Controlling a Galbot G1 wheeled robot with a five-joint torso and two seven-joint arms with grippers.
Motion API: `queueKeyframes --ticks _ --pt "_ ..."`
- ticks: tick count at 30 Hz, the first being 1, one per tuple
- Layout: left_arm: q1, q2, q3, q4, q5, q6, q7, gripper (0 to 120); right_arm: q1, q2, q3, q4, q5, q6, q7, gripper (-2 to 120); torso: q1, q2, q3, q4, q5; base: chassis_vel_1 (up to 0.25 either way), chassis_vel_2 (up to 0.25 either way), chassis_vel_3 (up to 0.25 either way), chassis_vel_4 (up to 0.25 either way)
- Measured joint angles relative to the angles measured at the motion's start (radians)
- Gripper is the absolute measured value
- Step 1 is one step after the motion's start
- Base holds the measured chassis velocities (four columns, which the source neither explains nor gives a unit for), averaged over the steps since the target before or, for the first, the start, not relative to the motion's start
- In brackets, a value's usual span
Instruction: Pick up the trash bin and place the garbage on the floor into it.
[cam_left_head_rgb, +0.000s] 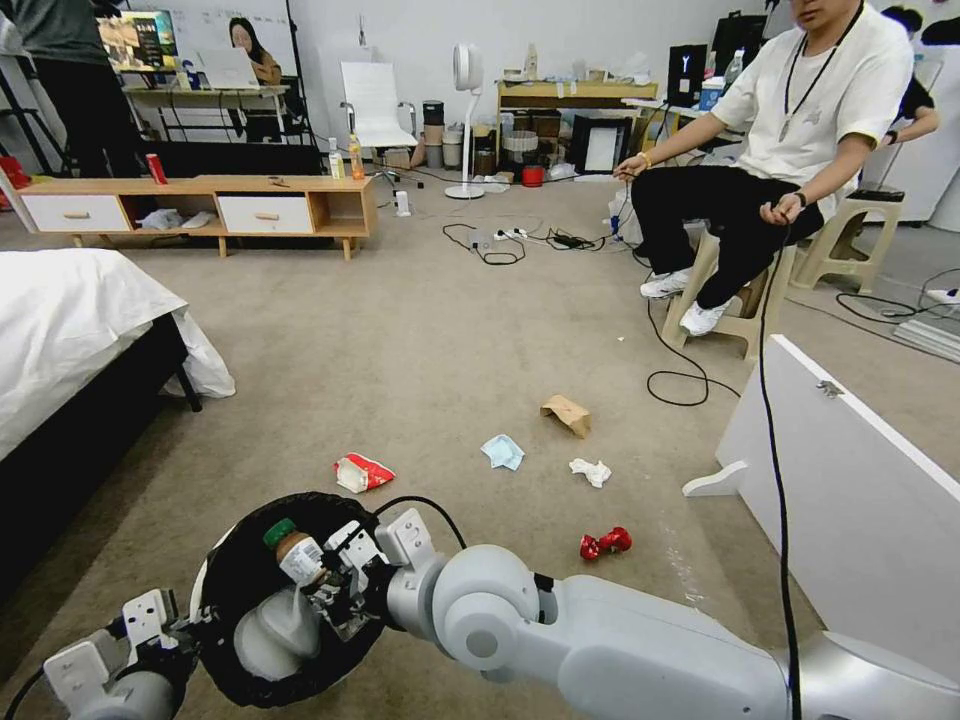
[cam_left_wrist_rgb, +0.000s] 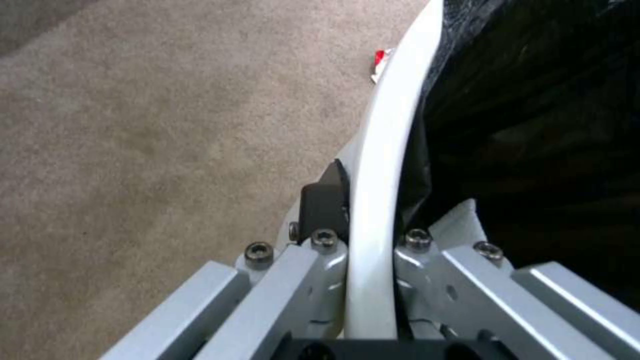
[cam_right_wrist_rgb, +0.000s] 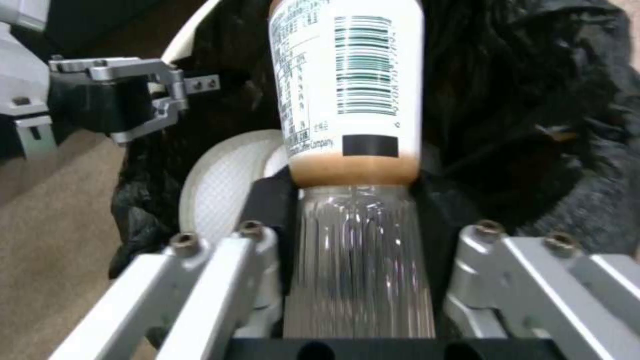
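The trash bin (cam_left_head_rgb: 262, 668), white with a black bag liner, hangs low at my front left. My left gripper (cam_left_head_rgb: 188, 628) is shut on its white rim (cam_left_wrist_rgb: 390, 125), one finger on each side of the wall. Over the bin's mouth, my right gripper (cam_left_head_rgb: 322, 585) is opening around a green-capped clear bottle (cam_left_head_rgb: 296, 551), at its ribbed lower body (cam_right_wrist_rgb: 357, 250). More garbage lies on the floor (cam_left_head_rgb: 450, 330): a red-white snack packet (cam_left_head_rgb: 362, 472), a light blue mask (cam_left_head_rgb: 502, 451), a white tissue (cam_left_head_rgb: 590, 471), a brown paper bag (cam_left_head_rgb: 566, 414) and a crushed red can (cam_left_head_rgb: 605, 543).
A bed (cam_left_head_rgb: 70, 320) borders the left side. A white panel (cam_left_head_rgb: 850, 470) leans at the right. A seated person holds a black cable (cam_left_head_rgb: 770, 400), and more cable loops on the carpet (cam_left_head_rgb: 690, 380). A low wooden cabinet (cam_left_head_rgb: 200, 205) stands at the back.
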Motion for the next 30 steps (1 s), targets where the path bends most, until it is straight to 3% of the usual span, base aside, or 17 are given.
queueKeyframes --ticks 7,9,16,30 --pt "0.002 -0.001 0.000 0.000 0.002 0.000 0.002 2 0.002 -0.004 0.013 0.008 0.005 -0.003 0.000 58 0.000 0.000 0.000 0.0000 0.0000 0.000 0.000 0.000 0.000" --pt "0.003 -0.002 0.000 0.000 0.002 0.000 0.002 2 0.004 0.005 0.016 0.005 0.006 -0.004 0.000 71 0.000 0.000 0.000 0.0001 0.0000 0.000 0.000 0.000 0.000" --pt "0.004 -0.004 -0.002 0.000 0.002 0.000 0.003 2 0.012 0.018 0.033 0.003 0.007 -0.001 -0.001 96 0.000 0.000 0.000 0.0000 0.0000 0.000 0.000 0.000 0.000" --pt "0.000 -0.006 0.001 0.012 0.007 0.000 0.005 2 0.034 0.038 0.118 0.043 0.016 0.011 0.000 100 0.000 0.000 0.000 0.0000 -0.0001 0.000 0.000 0.000 0.000"
